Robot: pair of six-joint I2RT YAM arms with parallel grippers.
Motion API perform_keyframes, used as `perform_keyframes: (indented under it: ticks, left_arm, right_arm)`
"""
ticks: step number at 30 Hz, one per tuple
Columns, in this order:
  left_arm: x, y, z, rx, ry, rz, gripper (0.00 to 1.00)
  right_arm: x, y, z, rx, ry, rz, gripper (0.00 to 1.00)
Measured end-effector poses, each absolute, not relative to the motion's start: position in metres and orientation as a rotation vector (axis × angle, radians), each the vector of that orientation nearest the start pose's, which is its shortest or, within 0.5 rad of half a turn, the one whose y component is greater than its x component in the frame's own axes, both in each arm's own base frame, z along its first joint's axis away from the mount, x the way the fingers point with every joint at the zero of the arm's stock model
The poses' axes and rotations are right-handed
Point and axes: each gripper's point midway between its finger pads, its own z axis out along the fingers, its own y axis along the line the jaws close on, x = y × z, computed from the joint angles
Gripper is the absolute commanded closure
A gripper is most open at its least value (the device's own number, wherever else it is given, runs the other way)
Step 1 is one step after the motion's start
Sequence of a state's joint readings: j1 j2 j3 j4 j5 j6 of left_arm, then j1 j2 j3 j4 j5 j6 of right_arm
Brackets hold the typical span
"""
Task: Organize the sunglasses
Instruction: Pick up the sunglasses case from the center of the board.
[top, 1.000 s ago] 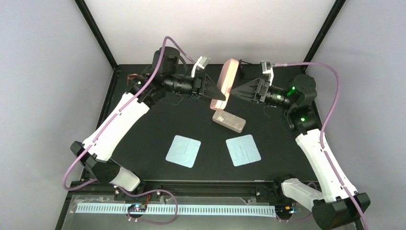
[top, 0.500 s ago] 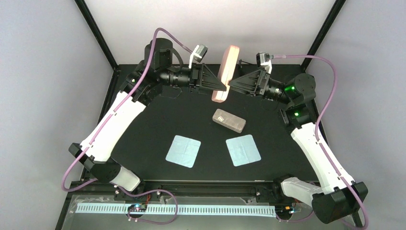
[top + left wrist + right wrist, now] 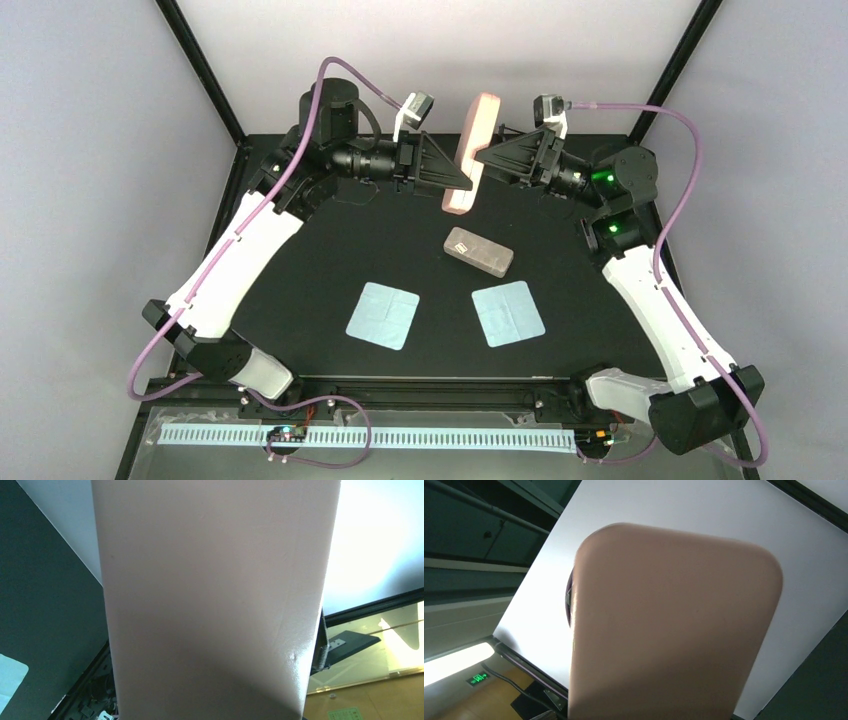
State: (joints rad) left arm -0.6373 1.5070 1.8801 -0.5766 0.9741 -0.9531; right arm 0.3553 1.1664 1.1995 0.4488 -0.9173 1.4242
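**Stock of the far-centre hold: pink case aloft, sunglasses not located**

1. Room, left to right. The black table (image 3: 420,225) ends at a left edge that slants in toward the far corner, where a black frame post (image 3: 200,68) rises. Under the left arm the surface is bare. Two pale blue cloths lie near centre, the left cloth (image 3: 382,315) and the right cloth (image 3: 508,313), apart from each other with a strip of table between. A grey case (image 3: 479,251) lies flat just beyond them, skewed, touching neither. A second post (image 3: 672,68) marks the far right corner, and the right arm runs close along the right edge.

2. Left arm. From its base at the near left, the white link climbs toward the far left corner. The forearm then runs level to the right. The left gripper (image 3: 462,183) is clamped on the near end of the pink case (image 3: 482,115), which hangs off the table.

3. Right arm. From its base at the near right, the white link runs far along the edge to a joint showing green lights. The forearm reaches left. The right gripper (image 3: 483,156) meets the case's right face, farther along than the left one. I cannot tell how its fingers stand.

4. Pink case. Raised on edge at far centre, between both grippers. It fills both wrist views, smooth and matte, with one rounded end showing.

5. Sunglasses. I cannot pick them out in any view.
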Motion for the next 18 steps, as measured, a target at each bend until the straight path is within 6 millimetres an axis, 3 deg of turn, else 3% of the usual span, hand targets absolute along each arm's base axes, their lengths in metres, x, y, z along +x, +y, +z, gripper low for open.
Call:
perform_keyframes:
  ticks: [10,12,14,15,18]
  left_arm:
    - [0.212,-0.3349,0.4899,0.544,2.085,-1.888,0.98]
    - [0.2114,-0.3343,0.4888,0.539,2.088,-1.886,0.85]
    - [0.211,-0.3337,0.4876,0.537,2.09,-1.884,0.47]
    - [0.2107,-0.3335,0.4875,0.537,2.091,-1.884,0.34]
    - [0.2111,-0.3324,0.4848,0.529,2.099,-1.866,0.15]
  right_arm:
    - [0.2486,0.2447,0.5034,-0.228,1.591,1.978,0.43]
    - [0.2482,0.2456,0.5022,-0.227,1.598,1.979,0.48]
    - [0.2477,0.2458,0.5012,-0.226,1.604,1.977,0.51]
    - [0.247,0.246,0.5008,-0.226,1.608,1.975,0.53]
    - [0.2456,0.2459,0.4978,-0.226,1.624,1.961,0.57]
